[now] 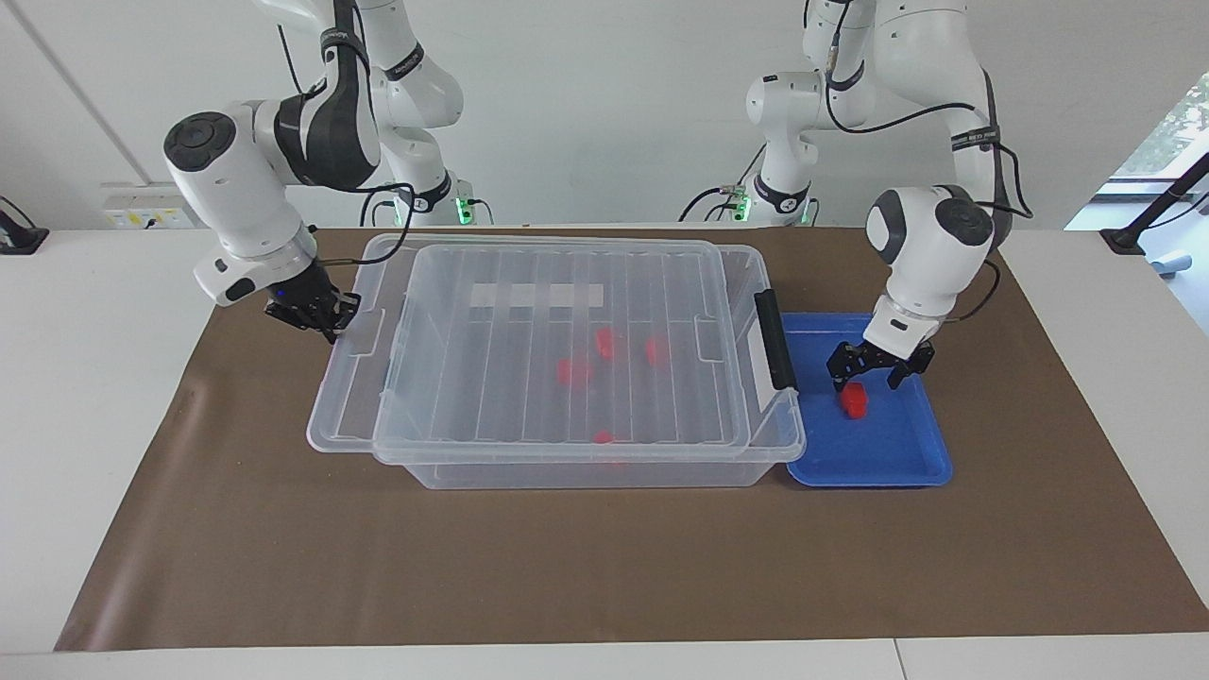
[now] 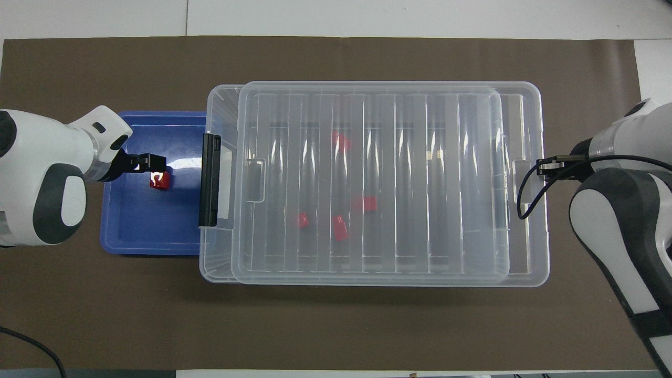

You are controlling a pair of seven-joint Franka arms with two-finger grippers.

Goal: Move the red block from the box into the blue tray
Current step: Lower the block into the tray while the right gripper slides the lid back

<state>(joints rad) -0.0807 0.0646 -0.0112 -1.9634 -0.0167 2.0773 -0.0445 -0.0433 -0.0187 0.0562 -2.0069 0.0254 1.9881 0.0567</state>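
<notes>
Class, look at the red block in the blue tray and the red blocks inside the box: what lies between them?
Both views show the box's end wall with its black clip handle, between the red block in the blue tray and the others.

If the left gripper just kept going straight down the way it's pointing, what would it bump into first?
Most likely the red block lying in the blue tray. The left gripper hangs open, pointing down just above it. It may sit slightly off to one side, so a fingertip could reach the tray floor instead.
</notes>
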